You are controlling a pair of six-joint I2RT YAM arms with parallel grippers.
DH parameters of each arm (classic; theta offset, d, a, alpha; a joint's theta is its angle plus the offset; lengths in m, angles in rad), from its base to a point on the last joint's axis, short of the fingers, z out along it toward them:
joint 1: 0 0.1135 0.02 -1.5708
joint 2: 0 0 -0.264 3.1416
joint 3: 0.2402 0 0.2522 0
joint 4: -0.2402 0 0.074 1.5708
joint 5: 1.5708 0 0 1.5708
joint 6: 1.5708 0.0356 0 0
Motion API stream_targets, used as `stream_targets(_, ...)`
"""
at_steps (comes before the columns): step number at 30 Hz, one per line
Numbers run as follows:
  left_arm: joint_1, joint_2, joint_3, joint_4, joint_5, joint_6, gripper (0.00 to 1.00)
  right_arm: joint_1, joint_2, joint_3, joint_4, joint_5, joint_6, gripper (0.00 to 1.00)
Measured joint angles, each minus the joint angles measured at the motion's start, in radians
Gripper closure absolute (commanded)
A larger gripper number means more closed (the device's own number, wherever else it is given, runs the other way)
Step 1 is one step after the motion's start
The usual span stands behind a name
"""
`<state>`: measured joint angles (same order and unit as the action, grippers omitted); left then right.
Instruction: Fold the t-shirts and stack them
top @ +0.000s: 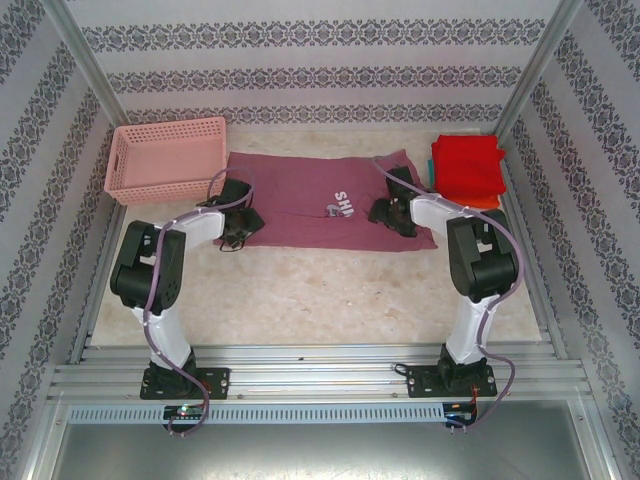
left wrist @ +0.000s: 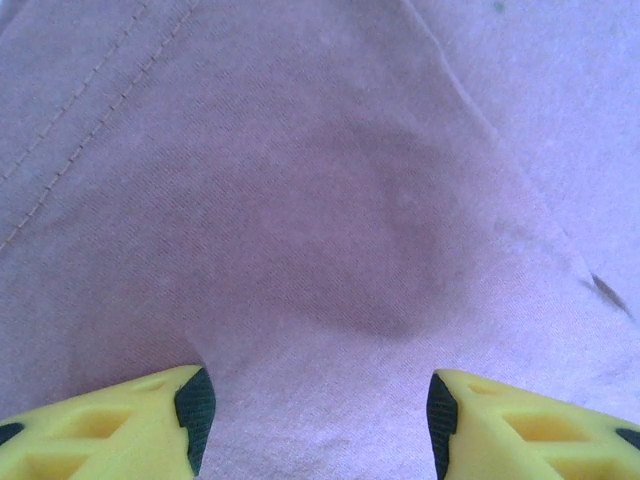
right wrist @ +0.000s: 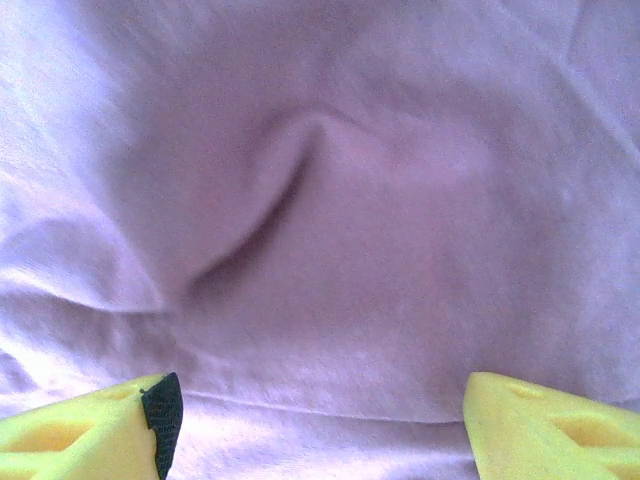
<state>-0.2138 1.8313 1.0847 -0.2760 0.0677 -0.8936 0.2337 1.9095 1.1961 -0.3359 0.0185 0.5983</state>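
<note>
A pink plastic lattice basket (top: 165, 158) sits at the bench's (top: 320, 290) rear left. Beside it a maroon-plum short-sleeved t-shirt (top: 300, 205) lies folded in half, with the left fingers (top: 238, 222) and right fingers (top: 385, 212) low over its cloth, both pairs wide apart and gripping nothing. At far right is a stack of folded t-shirts (top: 468, 165), red on top.

Shirt (top: 300, 190) between basket (top: 170, 127) and stack (top: 468, 168)

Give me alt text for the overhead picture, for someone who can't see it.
A maroon t-shirt lies folded in half on the table, with the left gripper over its left part and the right gripper over its right part. A pink basket sits at the far left and a stack of folded shirts, red on top, at the far right.
</note>
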Motion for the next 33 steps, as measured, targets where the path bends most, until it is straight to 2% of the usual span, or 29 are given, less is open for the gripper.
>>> stream_targets(15,0.000,-0.264,-0.311,0.025,0.050,-0.031,0.37,0.111,-0.262,-0.288,-0.111,-0.003,0.096,0.25)
stream_targets(21,-0.010,-0.396,-0.405,-0.050,0.075,-0.069,0.37,0.116,-0.286,-0.303,-0.166,0.019,0.107,0.24)
stream_targets(28,-0.034,-0.448,-0.424,-0.160,0.093,-0.099,0.36,0.093,-0.286,-0.303,-0.224,0.052,0.106,0.26)
stream_targets(33,-0.036,-0.448,-0.375,-0.247,0.074,-0.106,0.30,0.058,-0.298,-0.303,-0.266,0.075,0.106,0.26)
